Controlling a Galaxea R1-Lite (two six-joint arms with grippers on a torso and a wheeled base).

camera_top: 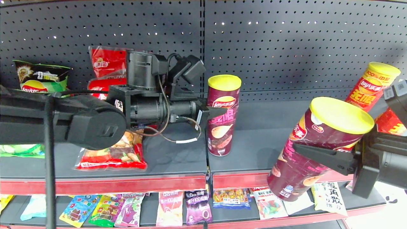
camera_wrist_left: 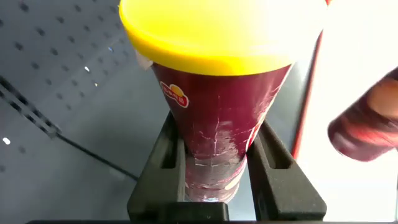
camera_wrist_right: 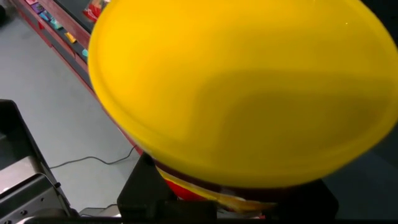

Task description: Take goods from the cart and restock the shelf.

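Purple chip can (camera_top: 223, 127) with a yellow lid stands upright on the grey shelf (camera_top: 264, 143), just right of the seam between two shelf boards. The left arm lies level across the shelf from the left, above a red snack bag (camera_top: 111, 157). The left gripper (camera_top: 218, 112) sits around the can's middle. From the wrist camera its two black fingers (camera_wrist_left: 169, 155) seem pressed against the can's sides, though how firmly is hard to judge. The right arm comes in from the lower right, in front of the shelf's red edge. The right gripper (camera_top: 306, 144) pinches a second purple can (camera_top: 321, 133) (tilted, lid toward the upper right), held clear of the shelf. A red can (camera_top: 370, 86) leans at the shelf's right end.
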